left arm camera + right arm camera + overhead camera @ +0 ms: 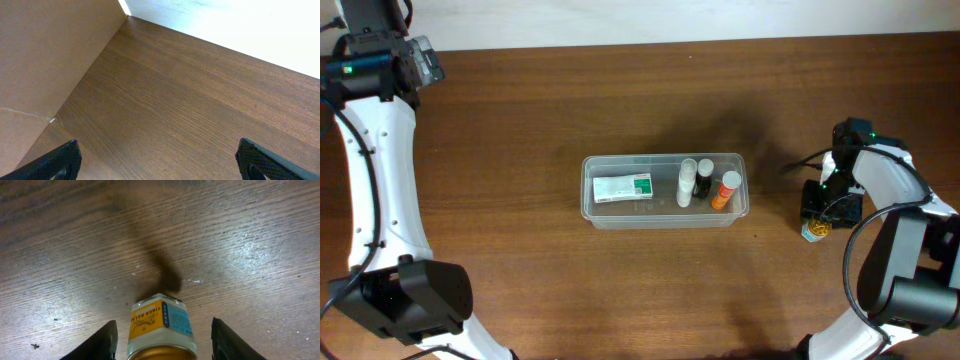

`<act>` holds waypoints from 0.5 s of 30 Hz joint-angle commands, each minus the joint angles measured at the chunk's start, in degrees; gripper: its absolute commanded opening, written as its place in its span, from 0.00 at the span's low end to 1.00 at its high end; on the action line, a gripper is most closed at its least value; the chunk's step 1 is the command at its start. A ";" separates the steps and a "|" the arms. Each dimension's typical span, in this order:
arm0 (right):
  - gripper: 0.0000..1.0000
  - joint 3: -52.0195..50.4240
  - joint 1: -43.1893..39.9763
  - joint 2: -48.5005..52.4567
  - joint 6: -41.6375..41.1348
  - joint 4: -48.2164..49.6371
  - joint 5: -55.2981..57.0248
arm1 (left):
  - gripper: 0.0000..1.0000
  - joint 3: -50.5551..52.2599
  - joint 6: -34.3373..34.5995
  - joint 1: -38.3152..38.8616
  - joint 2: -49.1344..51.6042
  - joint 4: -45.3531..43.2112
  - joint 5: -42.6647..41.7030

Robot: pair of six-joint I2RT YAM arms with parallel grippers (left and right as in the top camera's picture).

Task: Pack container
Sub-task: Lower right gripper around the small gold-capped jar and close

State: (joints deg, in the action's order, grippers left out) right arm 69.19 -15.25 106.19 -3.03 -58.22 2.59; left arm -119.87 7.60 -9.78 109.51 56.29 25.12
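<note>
**A:** How far along is the packing?

**B:** Mostly done, I'd judge. The container (660, 158), a clear plastic rectangular tub with rounded corners, sits mid-way across the brown wooden table (520, 120). A flat white box with a green label (622, 187) lies at its left end. Toward the right end are a white bottle (687, 183), a dark bottle with a white cap (704, 185) and an orange bottle with a white cap (725, 190), side by side.

**A:** What's left?

**B:** One piece that I can see: a small glass jar with a yellow-and-blue label and a gold lid (160, 322), out on the table well to the right of the container. The right hand (163, 330) is at it with fingers spread on either side. A strip of table shows between each finger and the glass, so it brackets the jar without pinching it. Closing, lifting and carrying it over to the tub look like the remaining steps.

**A:** And the other arm?

**B:** The left hand (157, 155) hangs over bare table near the far left corner, fingers wide apart and nothing between them.

**A:** Anything you can't make out?

**B:** From overhead the right arm covers part of the jar, but its gold lid and pale blue side show. In the wrist view the jar's lid end and both fingers run off the frame. The tub's cloudy walls blur the bottles, so I can't tell whether they stand or lie. No cover for the container is in view.
</note>
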 commanded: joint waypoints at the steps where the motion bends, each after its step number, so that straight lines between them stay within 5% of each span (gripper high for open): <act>1: 0.51 -0.20 -0.26 0.04 -0.44 0.26 0.48 | 0.99 0.15 0.72 -0.13 0.24 -0.09 0.63; 15: 0.43 -1.70 -0.26 0.04 -0.46 0.98 0.48 | 0.99 0.15 0.72 -0.13 0.24 -0.09 0.63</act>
State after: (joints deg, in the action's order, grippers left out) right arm 67.90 -15.25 106.19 -3.03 -57.14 2.59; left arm -119.87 7.60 -9.78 109.51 56.29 25.12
